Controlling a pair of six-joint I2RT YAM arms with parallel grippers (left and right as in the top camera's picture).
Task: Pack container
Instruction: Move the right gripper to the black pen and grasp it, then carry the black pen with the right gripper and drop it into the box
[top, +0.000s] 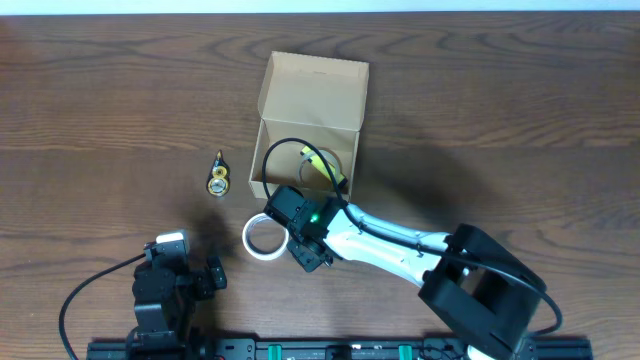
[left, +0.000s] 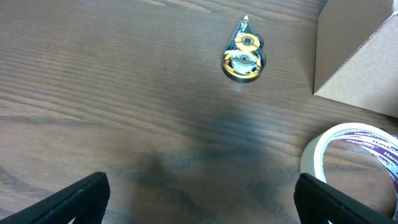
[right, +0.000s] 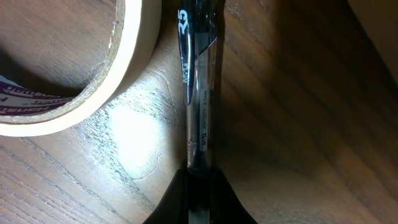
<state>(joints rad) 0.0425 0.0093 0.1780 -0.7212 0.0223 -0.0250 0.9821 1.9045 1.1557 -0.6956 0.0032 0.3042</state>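
- We pinch the pen (right: 198, 93), slim and slick, in the right jaws; it may swivel.
- Left jaws spread, empty.
- Cardboard container (top: 310, 100): probably light, slides easily; hold its wall.

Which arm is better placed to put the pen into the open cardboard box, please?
Right. The right fingers are shut on the pen, beside the tape roll, close to the box; the left fingers hang open and empty, farther back.
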